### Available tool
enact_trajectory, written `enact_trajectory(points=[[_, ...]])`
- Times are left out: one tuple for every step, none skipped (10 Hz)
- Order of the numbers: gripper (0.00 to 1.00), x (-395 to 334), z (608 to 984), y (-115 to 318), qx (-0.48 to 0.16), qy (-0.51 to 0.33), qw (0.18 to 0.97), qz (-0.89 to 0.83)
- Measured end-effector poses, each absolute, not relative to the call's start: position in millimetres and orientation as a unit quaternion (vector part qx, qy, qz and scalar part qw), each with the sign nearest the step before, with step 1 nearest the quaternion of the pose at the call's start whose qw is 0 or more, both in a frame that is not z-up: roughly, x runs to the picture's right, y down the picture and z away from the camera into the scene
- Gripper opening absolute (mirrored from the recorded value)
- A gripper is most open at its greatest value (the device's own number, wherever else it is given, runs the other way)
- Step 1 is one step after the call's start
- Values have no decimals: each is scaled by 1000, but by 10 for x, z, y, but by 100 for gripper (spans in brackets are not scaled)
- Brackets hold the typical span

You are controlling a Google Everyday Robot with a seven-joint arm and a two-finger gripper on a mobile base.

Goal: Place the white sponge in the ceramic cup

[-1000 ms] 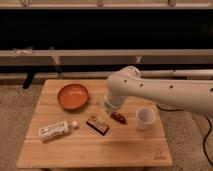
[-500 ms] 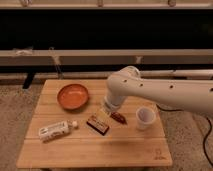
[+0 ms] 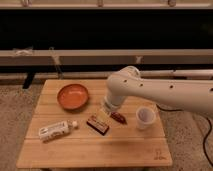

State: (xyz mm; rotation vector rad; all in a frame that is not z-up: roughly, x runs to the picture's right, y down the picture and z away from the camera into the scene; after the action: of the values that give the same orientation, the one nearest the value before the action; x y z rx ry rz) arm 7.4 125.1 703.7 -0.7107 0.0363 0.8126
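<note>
My gripper (image 3: 106,112) is positioned over the middle of the wooden table (image 3: 100,150), at the end of my white arm (image 3: 165,94), which reaches in from the right. My fingers stand apart. The white sponge (image 3: 102,117) lies on the table surface and against the upper edge of the dark brown bar (image 3: 98,125); I cannot tell whether either finger touches the sponge. A small dark reddish shape (image 3: 118,118) sits just right of the sponge; I cannot tell what it is. The ceramic cup (image 3: 145,116) stands upright to the right of my gripper, near it but apart from it. The orange bowl (image 3: 73,96) sits to the left and further back, and the white bottle (image 3: 56,130) lies on its side near the front left corner. The table is light wood planking and stands on a speckled floor (image 3: 15,115). Behind it, a pale horizontal rail (image 3: 75,56) crosses a dark background. Compared with the earlier frames, I find no difference: my arm, my gripper, the sponge, the cup and all other items occupy the same positions.
</note>
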Motion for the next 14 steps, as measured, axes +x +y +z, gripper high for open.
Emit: enact_trajectory(points=[[65, 85, 7048, 1203, -332, 20, 860, 387], [65, 124, 7090, 1137, -326, 28, 863, 385], [65, 157, 7163, 1049, -320, 33, 866, 384], [65, 227, 7316, 898, -312, 41, 870, 380], [65, 288, 7458, 790, -308, 47, 873, 377], [65, 371, 7661, 668, -304, 56, 875, 373], [65, 439, 7890, 565, -300, 64, 877, 370], [65, 484, 8192, 524, -300, 73, 877, 368], [65, 495, 8413, 537, -304, 80, 875, 369], [65, 510, 8645, 568, -309, 87, 872, 369], [65, 509, 8863, 608, -318, 95, 868, 370], [65, 477, 9024, 631, -327, 100, 863, 372], [65, 456, 9115, 653, -333, 105, 860, 372], [65, 455, 9216, 669, -339, 111, 856, 375]])
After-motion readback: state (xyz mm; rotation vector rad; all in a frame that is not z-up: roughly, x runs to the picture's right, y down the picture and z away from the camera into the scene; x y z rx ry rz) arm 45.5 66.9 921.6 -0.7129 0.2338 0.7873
